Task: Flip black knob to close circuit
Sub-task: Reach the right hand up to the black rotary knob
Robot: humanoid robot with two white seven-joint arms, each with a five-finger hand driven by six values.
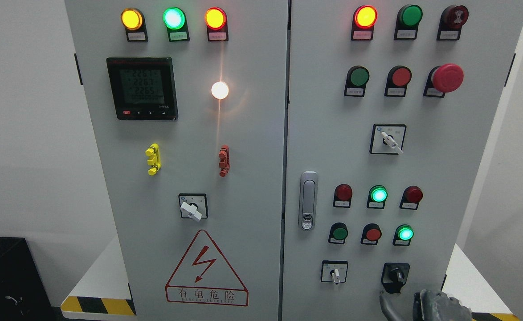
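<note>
The black knob [395,275] sits on a black plate at the lower right of the grey cabinet's right door [422,169]. Its handle points up and to the left. My right hand [435,307] shows only partly at the bottom edge, just below and right of the knob. It does not touch the knob. One grey finger [385,304] reaches up toward the knob's plate. The rest of the hand is cut off by the frame. My left hand is out of view.
White selector switches [335,275] [391,141] [191,209] sit on both doors. A door latch handle [307,200] is left of the lit green and red buttons. A red emergency stop [446,78] juts out at upper right. A black box [7,276] stands at lower left.
</note>
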